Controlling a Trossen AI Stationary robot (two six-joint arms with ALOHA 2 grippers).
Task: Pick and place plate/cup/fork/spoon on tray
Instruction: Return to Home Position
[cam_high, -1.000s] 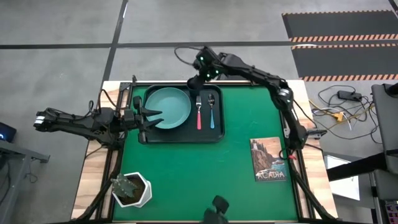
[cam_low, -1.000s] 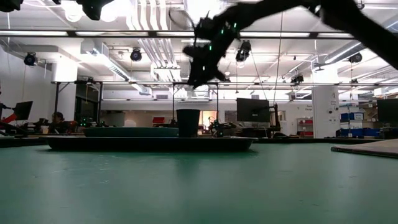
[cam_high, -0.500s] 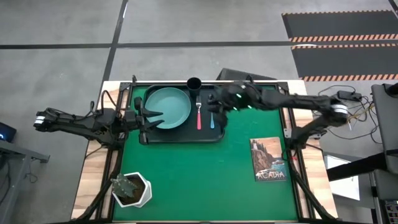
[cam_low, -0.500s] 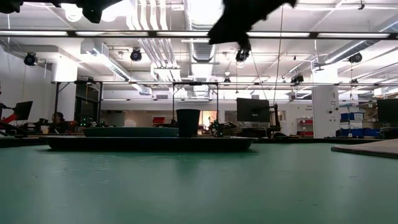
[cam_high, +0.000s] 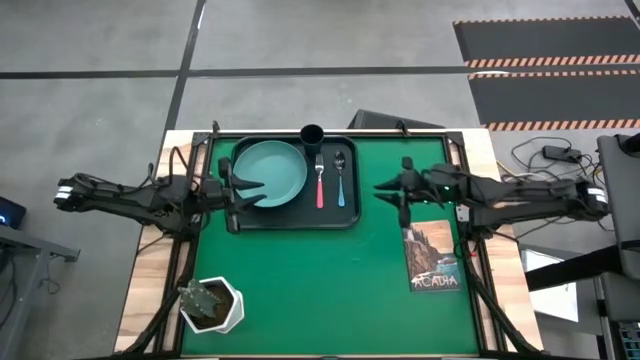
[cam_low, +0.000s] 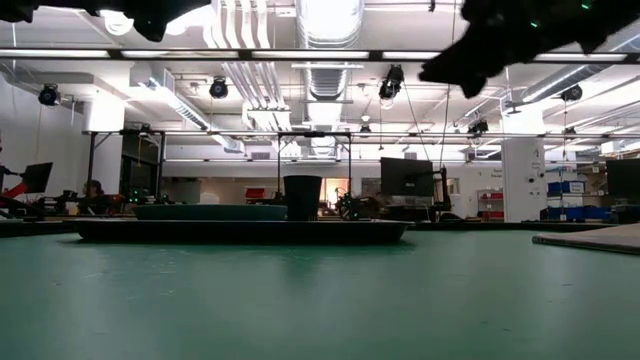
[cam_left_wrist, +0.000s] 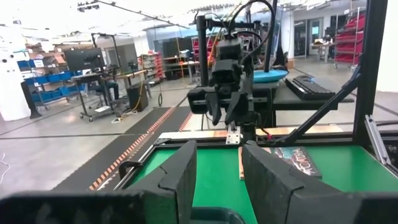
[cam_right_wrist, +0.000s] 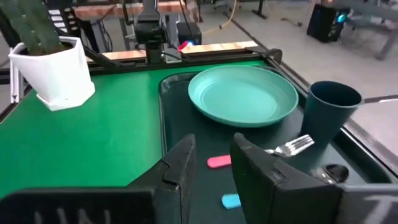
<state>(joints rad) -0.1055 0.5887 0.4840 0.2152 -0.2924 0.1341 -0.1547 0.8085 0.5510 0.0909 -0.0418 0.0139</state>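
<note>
The black tray (cam_high: 296, 214) lies at the far left of the green mat. On it are the teal plate (cam_high: 270, 172), the dark cup (cam_high: 312, 134) upright at its far rim, the pink-handled fork (cam_high: 320, 181) and the blue-handled spoon (cam_high: 340, 180). The right wrist view shows the plate (cam_right_wrist: 242, 95), the cup (cam_right_wrist: 333, 112), the fork (cam_right_wrist: 289, 147) and the spoon (cam_right_wrist: 231, 200). My right gripper (cam_high: 384, 187) is open and empty, above the mat just right of the tray. My left gripper (cam_high: 250, 187) is open and empty, above the plate's left rim.
A book (cam_high: 433, 257) lies on the mat near the right edge. A white hexagonal pot with a cactus (cam_high: 212, 305) stands at the near left corner. The middle and near part of the green mat (cam_high: 320, 280) is bare.
My right gripper has left the cup at the tray's far rim, risen, and swung toward the table's right and near side, ending beside the tray's right edge. The cup stays upright on the tray.
</note>
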